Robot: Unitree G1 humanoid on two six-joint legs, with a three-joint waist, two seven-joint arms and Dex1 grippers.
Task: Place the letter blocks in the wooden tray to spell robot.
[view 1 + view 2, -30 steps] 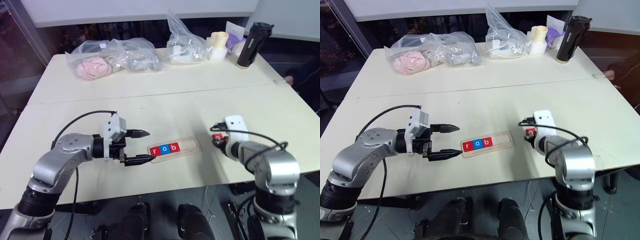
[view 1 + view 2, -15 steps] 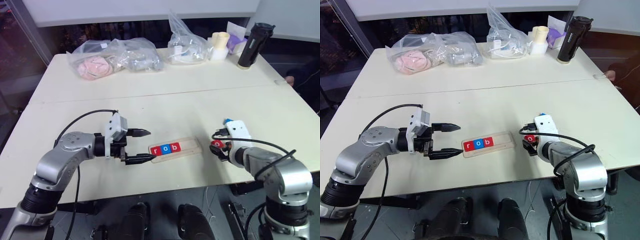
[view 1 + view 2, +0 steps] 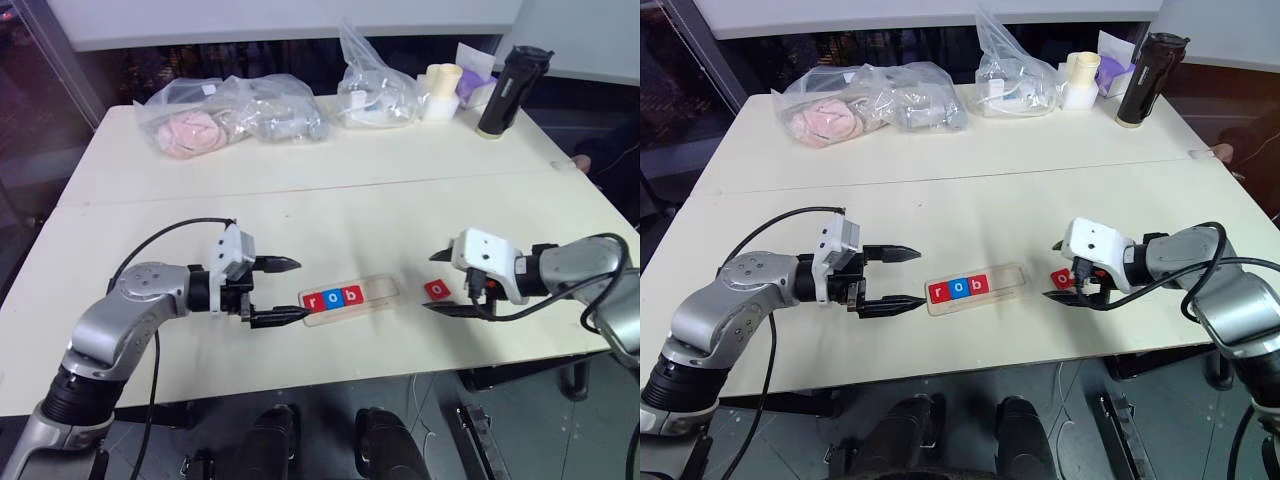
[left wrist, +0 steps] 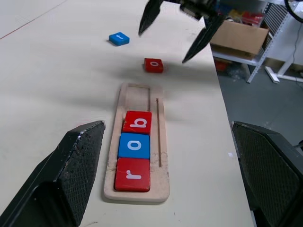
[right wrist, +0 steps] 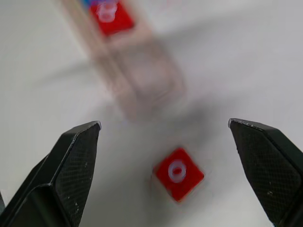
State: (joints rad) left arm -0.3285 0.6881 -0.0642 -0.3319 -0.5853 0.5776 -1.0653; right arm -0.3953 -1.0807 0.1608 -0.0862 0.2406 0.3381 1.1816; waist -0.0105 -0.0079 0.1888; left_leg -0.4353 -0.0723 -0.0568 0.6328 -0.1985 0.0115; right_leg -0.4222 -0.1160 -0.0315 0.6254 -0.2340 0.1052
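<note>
Blocks (image 4: 134,144): three trayed, two loose

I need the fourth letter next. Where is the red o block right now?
In the left eye view the red o block lies flat on the table, just right of the wooden tray, between the open right tool fingers.
</note>
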